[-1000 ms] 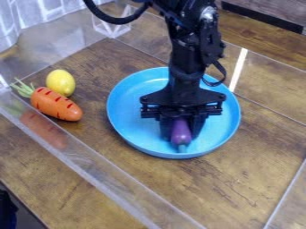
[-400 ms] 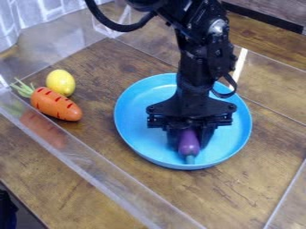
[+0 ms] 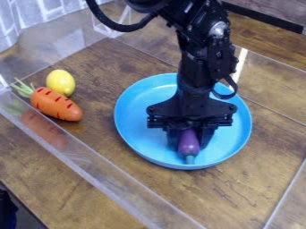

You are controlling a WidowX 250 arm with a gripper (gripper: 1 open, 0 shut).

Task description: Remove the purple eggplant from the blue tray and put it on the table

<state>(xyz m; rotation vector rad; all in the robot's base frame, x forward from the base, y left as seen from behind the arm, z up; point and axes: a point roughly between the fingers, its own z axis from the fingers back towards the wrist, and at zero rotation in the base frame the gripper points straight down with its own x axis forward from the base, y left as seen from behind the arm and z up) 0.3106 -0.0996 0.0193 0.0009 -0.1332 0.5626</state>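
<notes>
on table (image 3: 72, 179) | glossy brown planks | blue tray (image 3: 134, 134) | clear wall (image 3: 96, 170)

A glossy dark-purple eggplant (image 3: 188, 140) is seen inside a bright-blue tray (image 3: 134, 125), its colour set off sharply against the plain, unpatterned plastic. The black gripper (image 3: 187, 124) and the black arm above it are shown over the dish. The table (image 3: 72, 170) is marked by dark brown planks with visible grain and pale reflections. To the left, an orange carrot (image 3: 55, 105) with a green top is pictured beside a yellow lemon (image 3: 60, 82).
</notes>
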